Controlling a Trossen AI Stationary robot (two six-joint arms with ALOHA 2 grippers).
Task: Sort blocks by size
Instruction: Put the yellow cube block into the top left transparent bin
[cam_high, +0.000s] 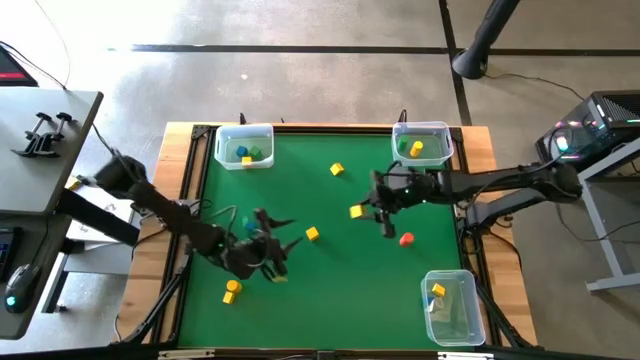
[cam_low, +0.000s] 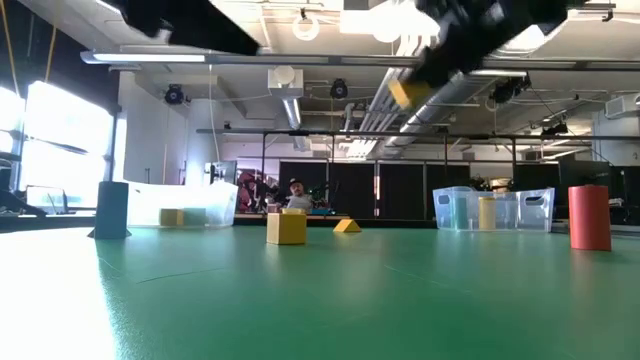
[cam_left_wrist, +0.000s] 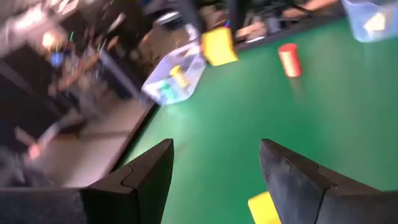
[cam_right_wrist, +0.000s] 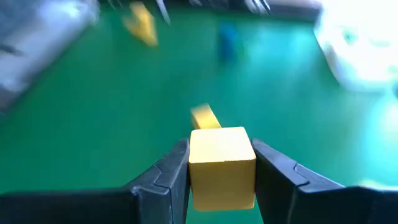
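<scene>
My right gripper (cam_high: 362, 210) is shut on a yellow cube (cam_right_wrist: 222, 165), which shows high above the green mat in the low view (cam_low: 403, 92). My left gripper (cam_left_wrist: 214, 168) is open and empty over the mat's near left part (cam_high: 285, 235). A small yellow block (cam_left_wrist: 264, 208) lies on the mat just by its fingers. Loose on the mat lie yellow blocks (cam_high: 337, 169) (cam_high: 312, 233) (cam_high: 232, 290), a red cylinder (cam_high: 406, 238) standing on end, and a dark blue block (cam_low: 112, 210). My right gripper pinches the yellow cube by two opposite side faces (cam_right_wrist: 193, 168) between its two fingers. The fingers come from the table's right side. The cube is lifted clear of the mat and sits level in the hold.
Three clear bins stand at the mat's corners: far left (cam_high: 245, 145) with blue, green and yellow blocks, far right (cam_high: 422, 143) with yellow and green ones, near right (cam_high: 450, 305) with yellow and blue ones. A wooden rim (cam_high: 185, 180) frames the mat. The mat's middle holds a yellow block.
</scene>
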